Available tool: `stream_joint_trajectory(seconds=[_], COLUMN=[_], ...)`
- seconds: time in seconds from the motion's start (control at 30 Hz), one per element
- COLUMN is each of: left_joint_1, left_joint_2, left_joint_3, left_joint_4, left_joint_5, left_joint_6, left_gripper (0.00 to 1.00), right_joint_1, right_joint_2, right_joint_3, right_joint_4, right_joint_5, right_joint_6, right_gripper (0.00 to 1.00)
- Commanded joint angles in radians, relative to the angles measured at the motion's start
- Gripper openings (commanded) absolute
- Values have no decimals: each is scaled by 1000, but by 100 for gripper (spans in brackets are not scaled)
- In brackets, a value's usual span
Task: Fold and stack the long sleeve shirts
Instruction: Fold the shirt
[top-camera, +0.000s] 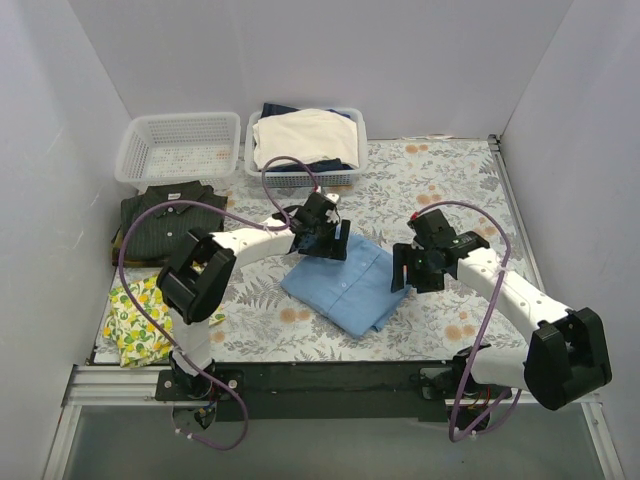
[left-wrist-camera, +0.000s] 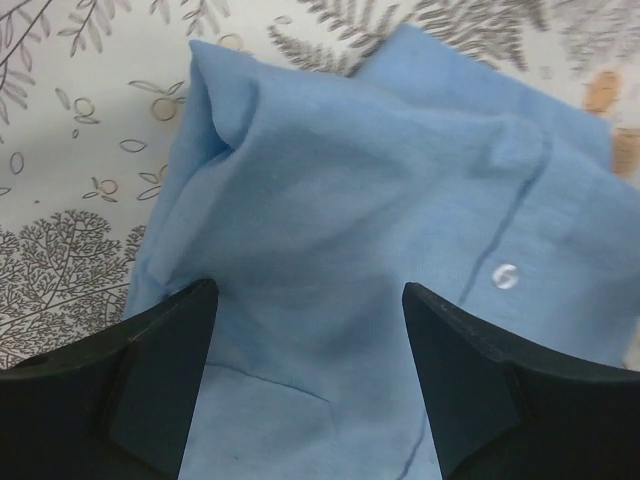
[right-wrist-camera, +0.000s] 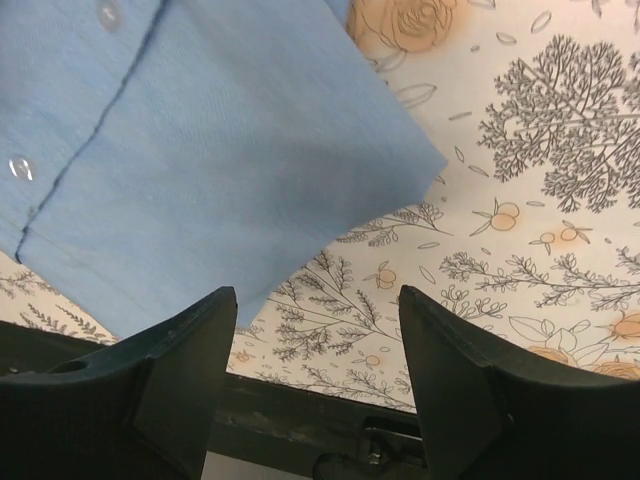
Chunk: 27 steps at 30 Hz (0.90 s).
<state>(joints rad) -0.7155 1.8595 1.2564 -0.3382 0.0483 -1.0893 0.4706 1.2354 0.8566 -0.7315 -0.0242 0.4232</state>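
Observation:
A folded light blue long sleeve shirt (top-camera: 345, 285) lies in the middle of the floral tablecloth. A dark pinstriped long sleeve shirt (top-camera: 170, 225) lies folded at the left, below the empty basket. My left gripper (top-camera: 322, 240) hovers over the blue shirt's far corner. In the left wrist view this gripper (left-wrist-camera: 308, 300) stands open above the blue cloth (left-wrist-camera: 350, 220), gripping nothing. My right gripper (top-camera: 415, 268) sits at the shirt's right edge. In the right wrist view it (right-wrist-camera: 315, 300) is open over bare tablecloth, with the blue shirt's corner (right-wrist-camera: 200, 150) just beyond its left finger.
An empty white basket (top-camera: 180, 145) and a second basket (top-camera: 352, 125) holding cream and dark garments stand at the back. A yellow lemon-print cloth (top-camera: 140, 320) lies at the near left. The black front rail (top-camera: 320, 375) runs along the near table edge.

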Motion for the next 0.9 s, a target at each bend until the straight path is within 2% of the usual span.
stream_joint_trajectory(seconds=[0.0, 0.1, 0.23, 0.43, 0.5, 0.7, 0.87], left_joint_1=[5, 10, 34, 45, 45, 45, 45], left_joint_2=[35, 78, 92, 70, 57, -3, -52], left_joint_3=[73, 110, 98, 12, -3, -61, -117], left_joint_4=[-36, -111, -185, -232, -243, -258, -266], left_joint_5=[-155, -260, -312, -288, -271, -239, -205], left_joint_6=[-7, -46, -174, -319, -342, -379, -405], left_gripper=[75, 75, 75, 75, 75, 74, 74], right_joint_1=[-62, -85, -110, -148, -156, -161, -161], right_joint_2=[-5, 21, 56, 130, 176, 246, 321], right_joint_3=[-54, -94, -143, -180, -180, -166, -145], right_joint_4=[13, 53, 171, 371, 443, 526, 553], right_joint_5=[-153, -227, -330, -476, -526, -497, -430], right_joint_6=[-23, -35, -23, 37, 63, 85, 74], right_gripper=[75, 75, 75, 78, 83, 95, 96])
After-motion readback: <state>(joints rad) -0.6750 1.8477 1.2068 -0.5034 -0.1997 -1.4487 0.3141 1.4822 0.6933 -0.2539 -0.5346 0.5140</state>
